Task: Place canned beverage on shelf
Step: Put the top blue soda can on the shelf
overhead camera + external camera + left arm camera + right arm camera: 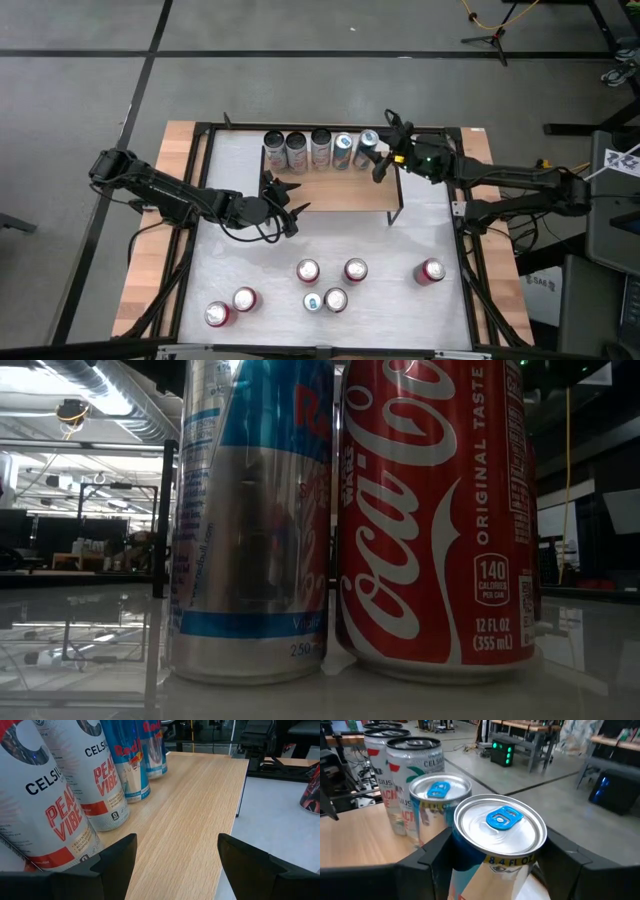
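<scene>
The shelf (335, 192) is a light wood plank on a black frame at the table's far middle. Several tall cans (296, 150) stand in a row along its far edge. At the row's right end my right gripper (378, 160) is shut on the canned beverage (500, 827), a slim blue and silver can with a blue tab, right beside the last can in the row (440, 790). My left gripper (175, 865) stands open at the shelf's near left part, level over the plank (190, 810), with nothing between its fingers. My right gripper pinches the can's side wall just below its top rim (470, 865) between its two fingers. The fingers (432, 857) come nearly level from the table's right. The can stands upright in the hold. Whether its base is on the shelf I cannot tell.
Several more cans stand on the white table near its front: red ones (308, 270) (430, 271) (217, 314) and a slim one (312, 301). In the low view a slim can (250, 520) and a red cola can (440, 520) fill the picture. The plank's near half is bare.
</scene>
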